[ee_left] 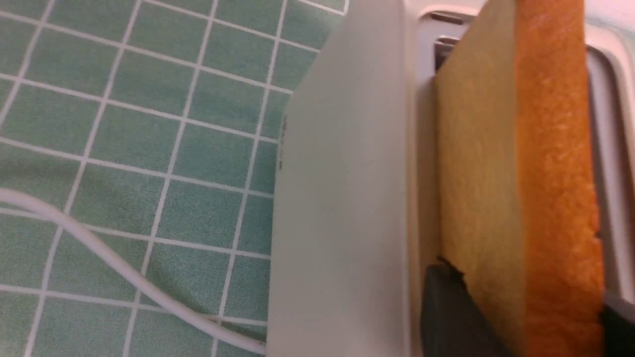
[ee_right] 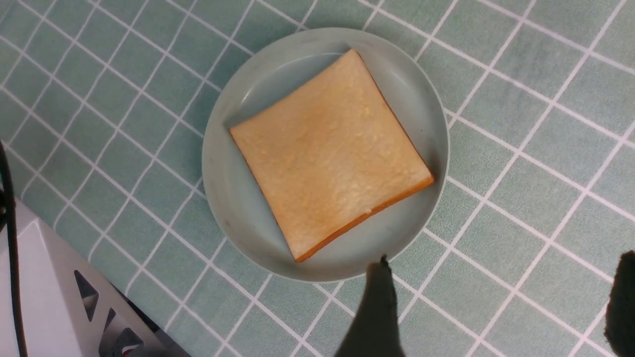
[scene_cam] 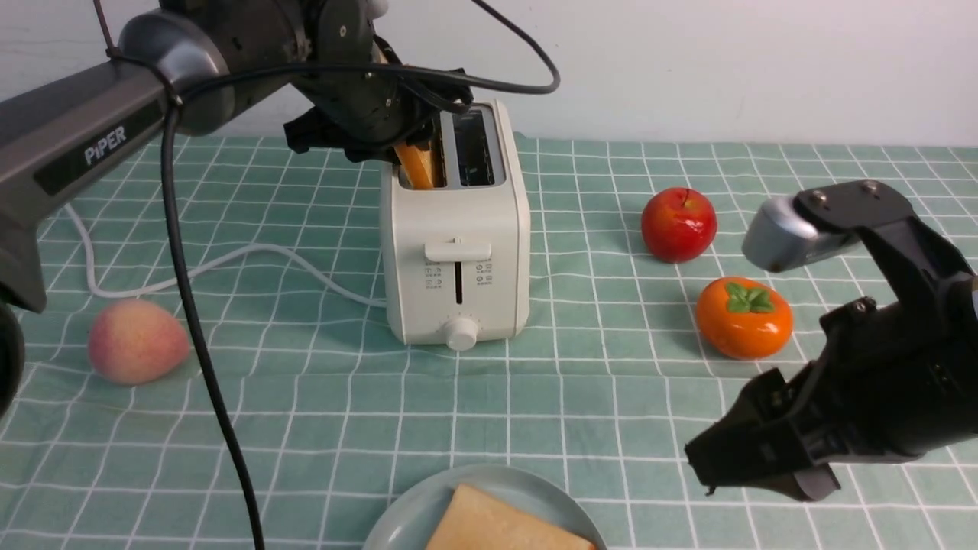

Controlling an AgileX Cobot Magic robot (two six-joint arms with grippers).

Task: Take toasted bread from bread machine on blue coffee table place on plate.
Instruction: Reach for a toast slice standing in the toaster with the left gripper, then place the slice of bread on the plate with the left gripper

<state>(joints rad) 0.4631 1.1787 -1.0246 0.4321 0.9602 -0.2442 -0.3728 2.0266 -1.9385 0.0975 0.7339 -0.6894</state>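
Two slices of toast are in view. Nearest, one slice [scene_cam: 497, 523] lies flat on the plate [scene_cam: 405, 513] at the front edge of the table [scene_cam: 611, 397]. Just right of the plate, the right gripper [scene_cam: 756, 477] hangs above the cloth, fingers spread wide with nothing between them. Farther back stands the toaster [scene_cam: 458, 229]. The other slice [scene_cam: 416, 169] sticks up out of its left slot, pinched on both faces by the left gripper [scene_cam: 397, 141]. An apple [scene_cam: 678, 224] sits to the toaster's right.
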